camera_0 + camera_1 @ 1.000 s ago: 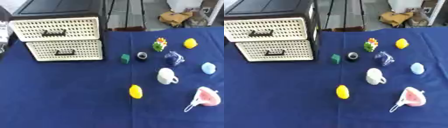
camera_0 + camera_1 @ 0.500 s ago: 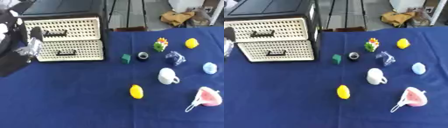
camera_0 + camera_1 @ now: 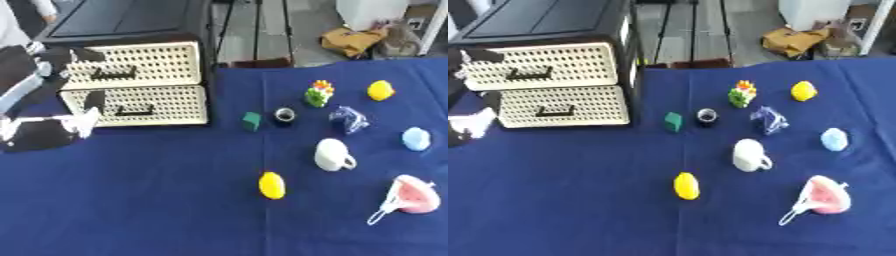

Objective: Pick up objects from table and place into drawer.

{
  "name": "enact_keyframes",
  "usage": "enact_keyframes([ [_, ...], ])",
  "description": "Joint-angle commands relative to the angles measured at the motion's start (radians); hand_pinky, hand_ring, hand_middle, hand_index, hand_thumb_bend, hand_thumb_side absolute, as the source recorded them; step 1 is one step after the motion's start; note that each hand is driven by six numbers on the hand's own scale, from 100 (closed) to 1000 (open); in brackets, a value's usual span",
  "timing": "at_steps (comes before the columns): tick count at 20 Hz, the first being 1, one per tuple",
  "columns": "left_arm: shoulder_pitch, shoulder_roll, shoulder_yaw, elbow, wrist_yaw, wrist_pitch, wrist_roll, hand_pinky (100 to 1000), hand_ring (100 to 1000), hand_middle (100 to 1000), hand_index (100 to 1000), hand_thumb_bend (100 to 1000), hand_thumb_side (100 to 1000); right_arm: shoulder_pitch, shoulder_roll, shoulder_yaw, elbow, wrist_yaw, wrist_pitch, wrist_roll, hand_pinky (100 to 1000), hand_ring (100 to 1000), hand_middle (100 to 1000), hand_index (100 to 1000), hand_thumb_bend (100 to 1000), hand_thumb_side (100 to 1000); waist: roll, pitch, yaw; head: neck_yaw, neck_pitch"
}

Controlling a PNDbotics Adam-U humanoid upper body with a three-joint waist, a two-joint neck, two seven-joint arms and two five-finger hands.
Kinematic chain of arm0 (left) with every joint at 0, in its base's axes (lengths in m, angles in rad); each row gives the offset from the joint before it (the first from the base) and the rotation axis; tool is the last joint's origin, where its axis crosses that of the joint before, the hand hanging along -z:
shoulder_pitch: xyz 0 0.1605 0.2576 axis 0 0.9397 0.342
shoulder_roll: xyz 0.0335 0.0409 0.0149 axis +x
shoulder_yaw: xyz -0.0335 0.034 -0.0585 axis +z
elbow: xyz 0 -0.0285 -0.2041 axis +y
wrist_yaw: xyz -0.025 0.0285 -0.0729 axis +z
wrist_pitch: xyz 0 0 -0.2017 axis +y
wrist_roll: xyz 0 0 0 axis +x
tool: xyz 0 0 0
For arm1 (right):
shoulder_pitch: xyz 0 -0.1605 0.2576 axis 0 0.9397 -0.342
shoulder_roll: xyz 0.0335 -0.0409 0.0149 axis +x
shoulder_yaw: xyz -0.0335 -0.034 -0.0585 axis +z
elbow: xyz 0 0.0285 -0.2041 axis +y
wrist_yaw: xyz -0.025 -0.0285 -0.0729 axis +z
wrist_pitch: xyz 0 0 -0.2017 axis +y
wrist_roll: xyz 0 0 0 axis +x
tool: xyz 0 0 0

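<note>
A cream two-drawer unit (image 3: 140, 82) with a black top stands at the back left, both drawers closed. My left hand (image 3: 48, 107) hovers in front of its left end, fingers spread and holding nothing. Loose things lie on the blue cloth to the right: a green cube (image 3: 252, 120), a small black ring (image 3: 284, 114), a colourful toy (image 3: 319, 92), a yellow object (image 3: 380, 90), a blue crumpled thing (image 3: 349, 119), a white mug (image 3: 332, 155), a yellow oval (image 3: 272, 185), a light blue object (image 3: 416, 138) and a pink pouch (image 3: 411, 196). My right hand shows in no view.
The blue tablecloth (image 3: 157, 200) covers the table. Beyond its far edge lie a grey floor, a brown bag (image 3: 354, 40) and a white box (image 3: 372, 12).
My left hand has come in from the left edge and now stands before the left end of the drawers. The objects on the cloth have not moved.
</note>
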Motion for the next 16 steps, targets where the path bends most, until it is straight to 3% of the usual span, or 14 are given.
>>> enact_keyframes([
  [1,-0.022,0.081,-0.009,-0.013,-0.043,0.018,-0.067,100,100,100,876,100,422,-0.005,-0.032,-0.002,-0.016,-0.006,-0.005,0.004,595,696,662,814,100,955,0.001,-0.026,-0.003,0.005,0.002],
  [10,-0.05,0.14,-0.028,-0.012,-0.124,0.056,-0.26,100,100,116,940,100,463,-0.002,-0.032,0.004,-0.016,-0.008,-0.002,0.017,596,695,657,788,100,954,0.006,-0.025,-0.014,0.013,0.0],
  [16,-0.094,0.126,-0.049,0.035,-0.138,0.117,-0.295,100,100,104,929,100,468,-0.004,-0.03,0.007,-0.016,-0.007,-0.003,0.022,598,694,654,781,100,956,0.007,-0.017,-0.021,0.017,0.002],
])
